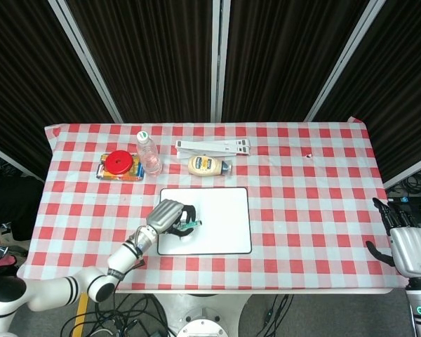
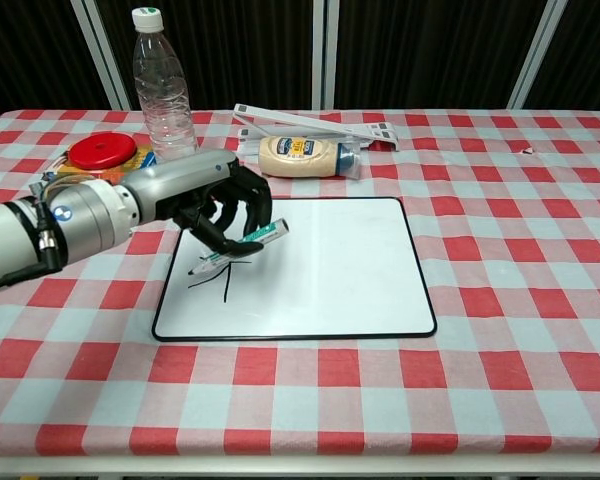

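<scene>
My left hand [image 2: 216,205] [image 1: 168,215] grips a green-and-white marker [image 2: 240,246] [image 1: 188,225], its tip down at the left part of the whiteboard [image 2: 330,270] [image 1: 221,221]. Black strokes [image 2: 218,278] are drawn on the board just under the marker tip. My right hand [image 1: 409,246] hangs off the table's right edge, fingers spread, holding nothing; it does not show in the chest view.
Behind the board lie a mayonnaise bottle [image 2: 305,156] [image 1: 208,166] on its side and a flat white stand [image 2: 315,124] [image 1: 214,145]. A clear water bottle [image 2: 163,85] [image 1: 149,153] stands upright at the back left, beside a red-lidded container [image 2: 102,152] [image 1: 119,164] on snack packets.
</scene>
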